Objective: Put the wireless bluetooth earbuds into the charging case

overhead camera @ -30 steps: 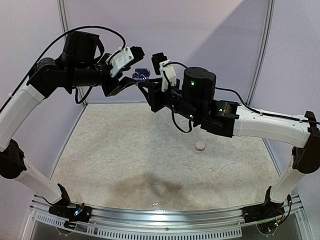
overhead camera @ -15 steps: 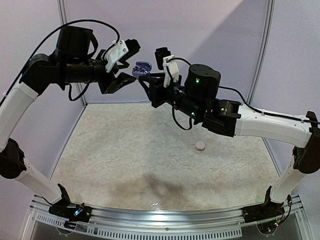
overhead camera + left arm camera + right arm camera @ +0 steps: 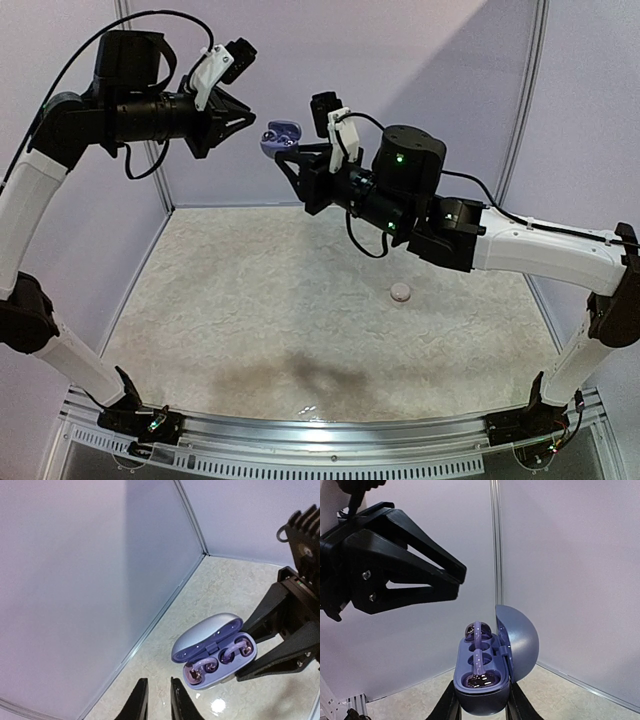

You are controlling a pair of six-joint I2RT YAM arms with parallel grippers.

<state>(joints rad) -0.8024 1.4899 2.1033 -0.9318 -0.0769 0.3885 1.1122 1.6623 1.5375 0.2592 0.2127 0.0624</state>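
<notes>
**Right pincer gripping an open lilac charging case in mid-air, left pincer closed just beside it**

Two white-and-black robot arms are reaching up and inward, meeting high above a pale, mottled desk [image 3: 250, 300] enclosed by plain lavender-white wall panels.

The right pincer [image 3: 290, 158] is clamping the charging case [image 3: 280, 137] from the right, one black finger pressing on each side of its lower half. The case is a small rounded lilac shell, and it is being held well above the desk near the back wall. Its lid is standing open on its hinge.

The wireless bluetooth earbuds [image 3: 201, 669] are lying inside the case. Two of them are showing side by side in the wells of the lower half, each lilac with a shiny rounded end. Whether they are sitting fully down in the wells cannot be told.

The left pincer [image 3: 250, 118] is hanging in the air to the left of the case and a little above it, pointing toward it without touching it. Its two black fingers are drawn together, with only a thin slit showing between them in its own wrist camera, and nothing is being held.

A small round whitish object [image 3: 400, 292] is lying alone on the desk, well below the right arm.
</notes>
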